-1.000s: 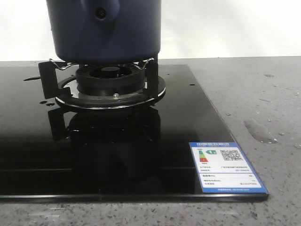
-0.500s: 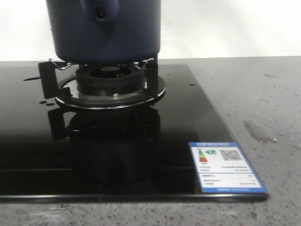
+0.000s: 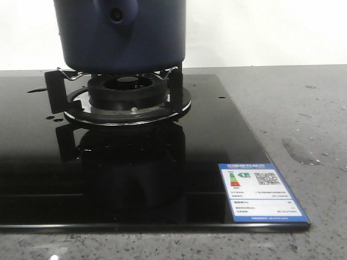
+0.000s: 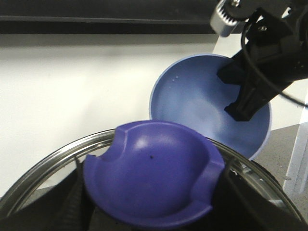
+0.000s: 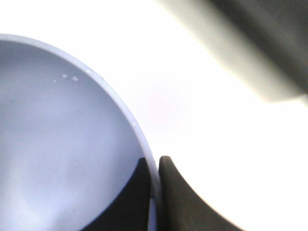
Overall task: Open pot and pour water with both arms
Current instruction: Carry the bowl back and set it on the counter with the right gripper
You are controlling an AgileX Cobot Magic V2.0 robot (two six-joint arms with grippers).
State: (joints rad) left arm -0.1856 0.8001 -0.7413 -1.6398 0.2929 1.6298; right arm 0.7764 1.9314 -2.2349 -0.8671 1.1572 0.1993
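1. Fingers (image 5: 183,202) of my right gripper (image 5: 155,197) pinch the rim of the periwinkle bowl (image 5: 57,154), one inside, one outside.
2. My left gripper's own state I cannot tell; a glass lid (image 4: 38,168) with a purple knob (image 4: 149,185) sits right against it.
3. Droplets of water (image 5: 67,77) cling inside the bowl.
4. The pot (image 3: 122,35) sits on the burner (image 3: 126,92) of the black cooktop (image 3: 135,179).

The pot (image 3: 122,32) sits on the burner (image 3: 127,92) of the black cooktop (image 3: 135,173).

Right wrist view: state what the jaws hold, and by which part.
The periwinkle bowl, gripped at its rim, one finger inside and one outside.
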